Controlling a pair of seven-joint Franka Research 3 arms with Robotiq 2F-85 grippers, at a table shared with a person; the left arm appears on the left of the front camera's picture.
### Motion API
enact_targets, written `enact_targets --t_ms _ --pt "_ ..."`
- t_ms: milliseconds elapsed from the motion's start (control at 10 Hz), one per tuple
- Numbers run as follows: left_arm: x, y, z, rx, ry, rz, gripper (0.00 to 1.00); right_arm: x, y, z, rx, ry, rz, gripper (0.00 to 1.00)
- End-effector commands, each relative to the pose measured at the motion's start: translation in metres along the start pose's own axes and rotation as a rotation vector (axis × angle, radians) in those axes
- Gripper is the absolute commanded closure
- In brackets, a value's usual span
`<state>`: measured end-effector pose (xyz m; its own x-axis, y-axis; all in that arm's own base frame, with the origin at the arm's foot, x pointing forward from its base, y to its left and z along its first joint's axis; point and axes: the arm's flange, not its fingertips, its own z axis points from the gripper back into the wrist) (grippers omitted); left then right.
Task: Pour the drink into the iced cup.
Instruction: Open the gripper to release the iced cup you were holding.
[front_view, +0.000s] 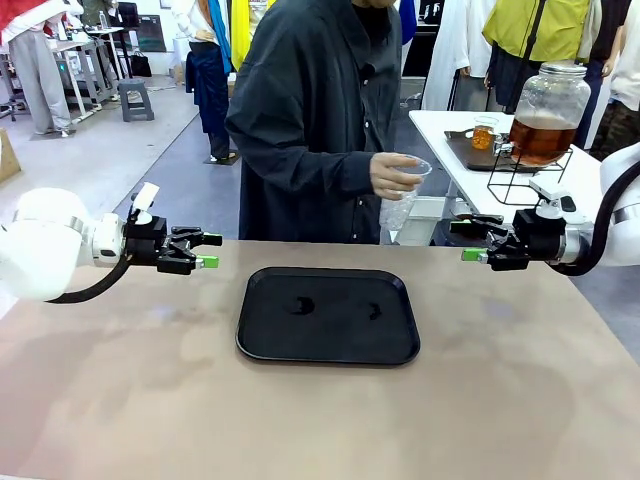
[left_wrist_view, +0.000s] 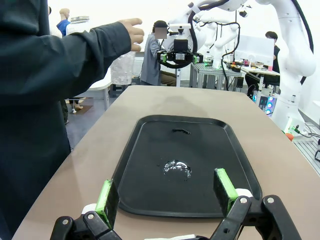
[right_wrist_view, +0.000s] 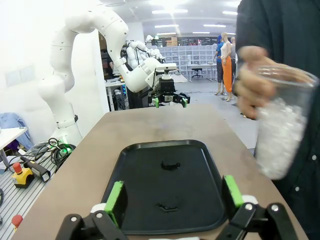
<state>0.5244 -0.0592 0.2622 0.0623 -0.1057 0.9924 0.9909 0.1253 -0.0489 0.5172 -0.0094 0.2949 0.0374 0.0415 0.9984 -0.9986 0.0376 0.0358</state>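
Plastic iced cup (front_view: 404, 195) is hanging in person's hand (front_view: 393, 176) at tray's (front_view: 327, 350) 1 o'clock; both claws (front_view: 207, 251) (front_view: 468, 241) are gaping empty; fumbled handover is risking spilled ice.

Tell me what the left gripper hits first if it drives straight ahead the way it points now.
Probably nothing at first: the open left gripper points over the black tray, toward the right gripper across the table.

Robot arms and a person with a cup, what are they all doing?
The person's hand holds a clear plastic cup of ice at the far side of the table. Both robot claws, the left claw and the right claw, hover open and hold nothing. A black tray lies between them. The tea jar stands on another table behind.
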Motion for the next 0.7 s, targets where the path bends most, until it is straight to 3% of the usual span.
enact_targets --t_ms 0,600 --pt "0.0009 -0.0003 0.0008 0.003 -0.006 0.0 0.0 0.0033 -0.0016 -0.002 -0.001 -0.006 0.003 0.0" --pt "0.0009 -0.0003 0.0008 0.003 -0.006 0.0 0.0 0.0033 -0.0016 -0.002 -0.001 -0.006 0.003 0.0"
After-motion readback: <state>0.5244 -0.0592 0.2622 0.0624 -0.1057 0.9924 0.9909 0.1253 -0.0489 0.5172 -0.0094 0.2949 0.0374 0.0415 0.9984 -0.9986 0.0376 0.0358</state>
